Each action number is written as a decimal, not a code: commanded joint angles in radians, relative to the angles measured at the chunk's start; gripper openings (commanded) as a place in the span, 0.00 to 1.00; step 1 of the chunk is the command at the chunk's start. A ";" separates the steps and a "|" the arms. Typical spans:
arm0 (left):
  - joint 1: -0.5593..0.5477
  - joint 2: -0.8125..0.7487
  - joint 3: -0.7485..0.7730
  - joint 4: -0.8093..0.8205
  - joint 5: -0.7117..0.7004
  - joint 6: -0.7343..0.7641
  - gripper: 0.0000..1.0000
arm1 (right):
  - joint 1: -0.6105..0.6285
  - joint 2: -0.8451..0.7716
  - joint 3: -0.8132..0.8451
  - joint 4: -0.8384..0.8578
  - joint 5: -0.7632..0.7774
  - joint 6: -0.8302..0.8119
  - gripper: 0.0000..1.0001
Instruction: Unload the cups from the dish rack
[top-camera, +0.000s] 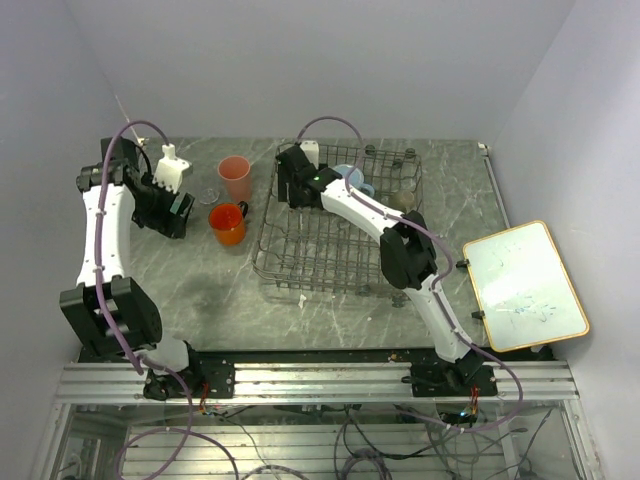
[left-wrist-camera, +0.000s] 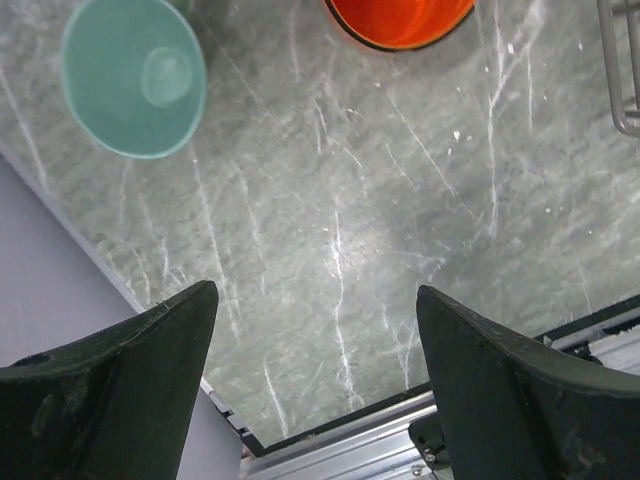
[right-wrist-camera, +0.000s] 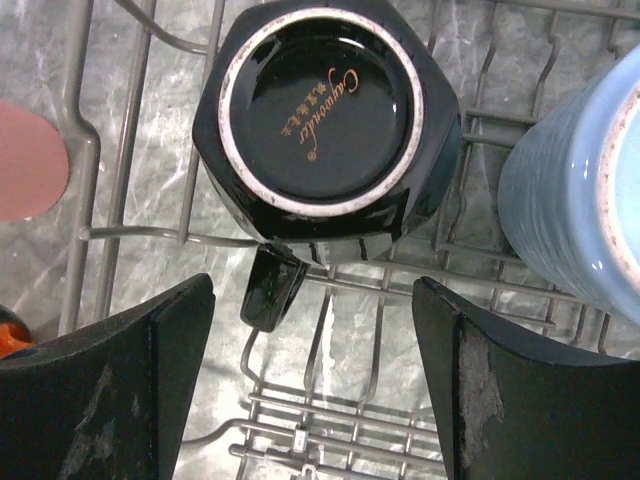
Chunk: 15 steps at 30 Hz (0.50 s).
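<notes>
table (top-camera: 200, 290) | dish rack (top-camera: 315, 255) | pink tumbler (top-camera: 235, 175) | orange mug (top-camera: 228, 224) | mint-green cup (left-wrist-camera: 133, 75) | white board (top-camera: 522, 285)

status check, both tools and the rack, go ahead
Left tool open, empty, over table. Right tool open above upturned black mug in dish rack. Light-blue mug close beside.

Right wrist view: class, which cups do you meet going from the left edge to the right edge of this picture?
pink tumbler → black mug → light-blue mug
</notes>
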 joint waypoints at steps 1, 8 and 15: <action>-0.005 -0.071 -0.037 -0.027 0.048 0.050 0.90 | 0.000 0.033 0.046 0.007 0.071 0.028 0.78; -0.004 -0.124 -0.066 -0.031 0.067 0.071 0.89 | 0.014 -0.013 -0.047 0.056 0.146 0.003 0.52; -0.005 -0.168 -0.057 -0.057 0.103 0.080 0.89 | 0.017 -0.028 -0.075 0.053 0.171 -0.044 0.44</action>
